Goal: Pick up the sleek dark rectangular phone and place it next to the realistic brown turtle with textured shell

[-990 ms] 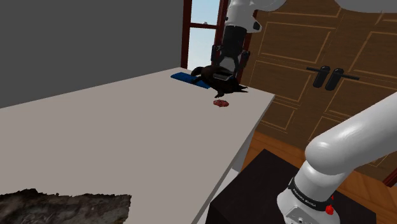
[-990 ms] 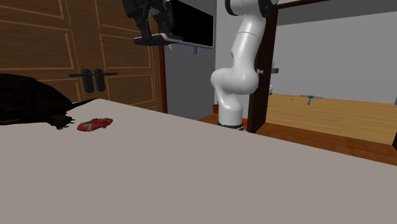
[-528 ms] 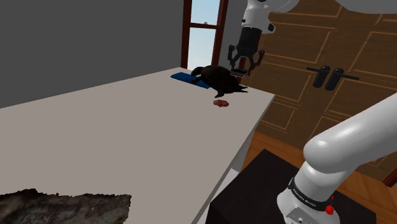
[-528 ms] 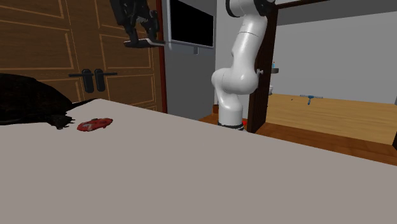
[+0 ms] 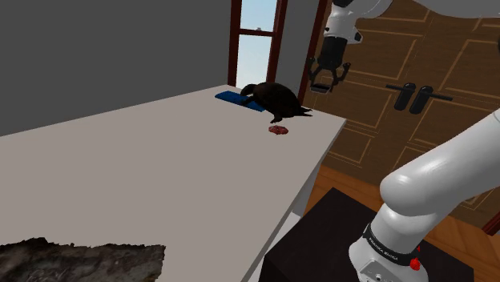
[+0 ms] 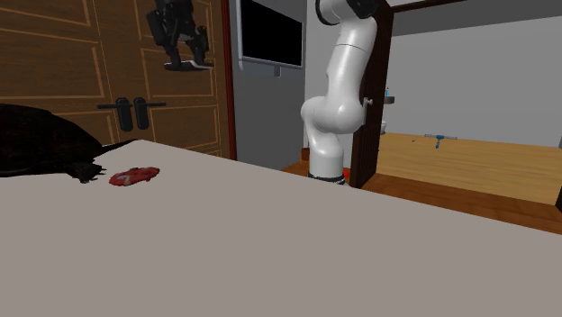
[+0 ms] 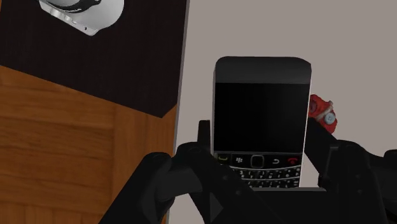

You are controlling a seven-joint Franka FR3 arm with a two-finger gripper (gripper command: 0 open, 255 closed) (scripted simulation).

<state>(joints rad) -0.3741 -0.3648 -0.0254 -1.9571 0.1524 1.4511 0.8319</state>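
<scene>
Black phone point(image 7: 262, 95) aloft in gripper point(image 7: 262, 137).
Shoulder view: gripper high, near dark turtle point(image 5: 276, 98) on table point(image 5: 160, 152). 2nd ext. view: phone flat, well above red toy car point(image 6: 133, 176) (by turtle). Wrist view: fingers point(image 7: 203, 135) clasp phone's keypad end.

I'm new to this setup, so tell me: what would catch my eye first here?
The black keypad phone stands out, clasped between the black fingers high above the pale table. On the table, a dark turtle sits near the far corner in the shoulder view, with a small red toy car beside it.
</scene>
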